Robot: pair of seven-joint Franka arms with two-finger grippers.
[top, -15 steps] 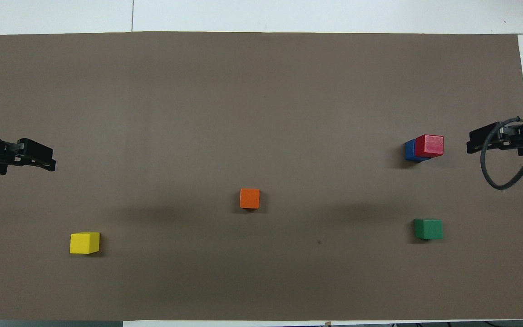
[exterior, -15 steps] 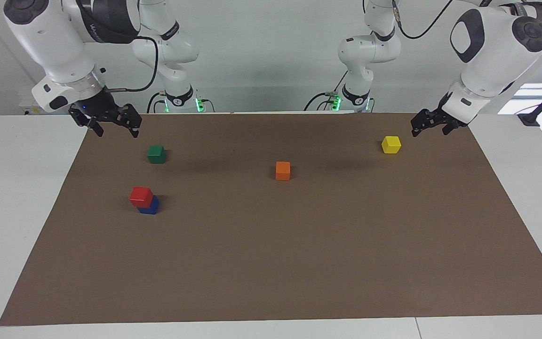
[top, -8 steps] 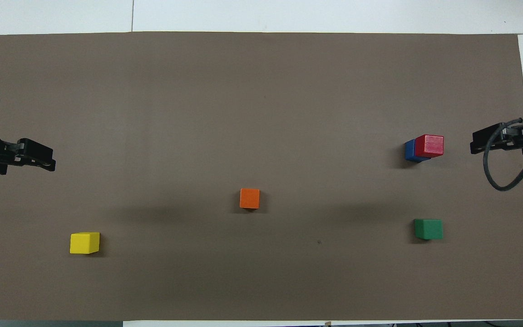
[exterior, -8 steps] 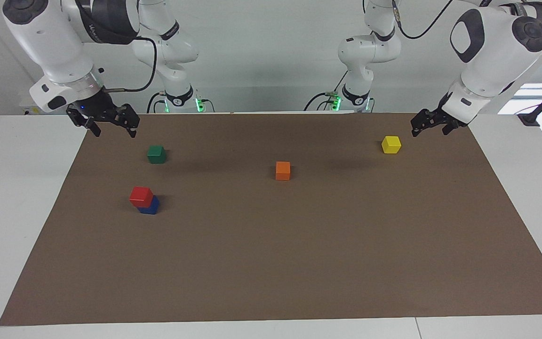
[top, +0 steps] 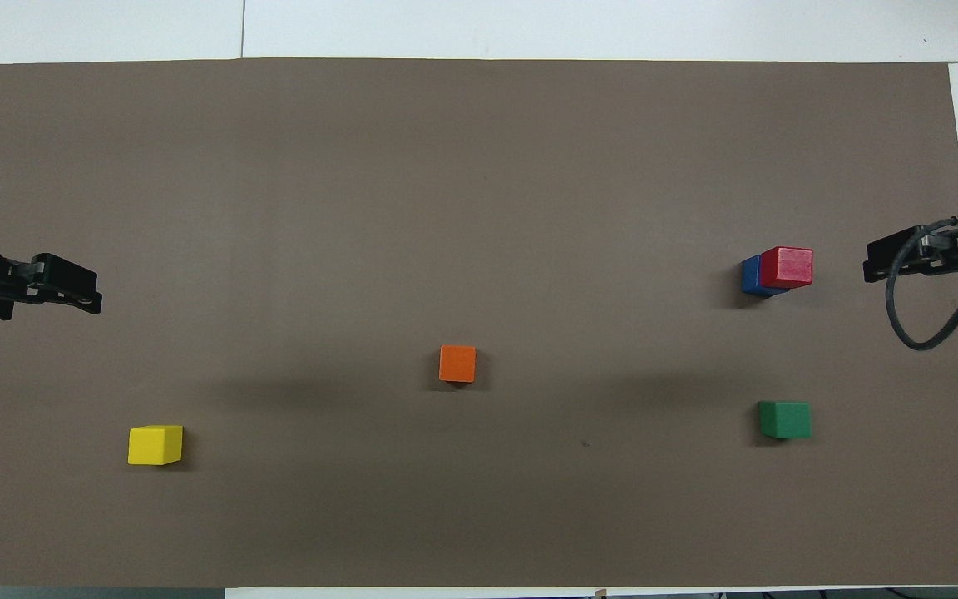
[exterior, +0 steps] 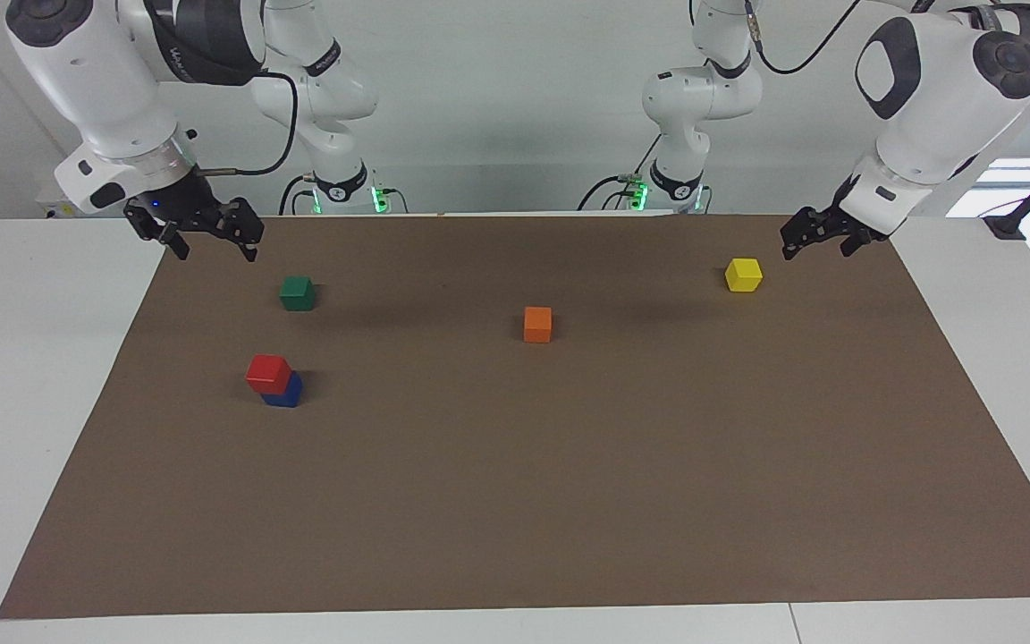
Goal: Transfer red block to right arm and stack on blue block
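The red block (exterior: 268, 373) sits on the blue block (exterior: 286, 393) toward the right arm's end of the worktop (exterior: 515, 537), a little off-centre on it, just as it did a second ago. The right hand (exterior: 207, 243), open and empty, has drawn slightly away from the stack toward its edge of the brown mat (exterior: 569, 465), about midway along it. The left hand (exterior: 814, 243), also open and empty, has not moved and waits over its own edge of the mat, about midway along, and the orange block (exterior: 537, 324) lies unmoved mid-mat.
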